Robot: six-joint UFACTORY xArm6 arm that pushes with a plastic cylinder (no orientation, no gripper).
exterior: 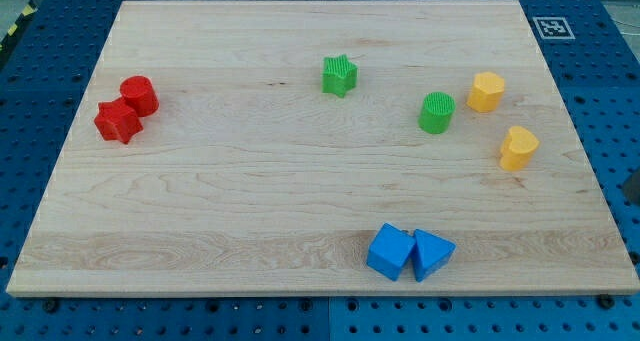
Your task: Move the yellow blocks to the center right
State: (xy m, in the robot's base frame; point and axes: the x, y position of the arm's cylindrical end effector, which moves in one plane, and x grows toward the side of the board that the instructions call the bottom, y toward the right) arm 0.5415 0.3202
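Observation:
Two yellow blocks lie at the view's right on the wooden board point(300, 171): a yellow hexagonal block point(486, 91) and, below and a little to its right, a yellow heart-shaped block point(518, 147). They sit apart from each other. My tip just shows at the right edge of the camera view, off the board.
A green cylinder point(436, 112) stands just left of the yellow blocks. A green star point(339, 76) is at top centre. A red cylinder point(139, 95) touches a red star point(118, 121) at the left. A blue cube point(390, 251) touches a blue triangular block point(431, 254) at bottom centre.

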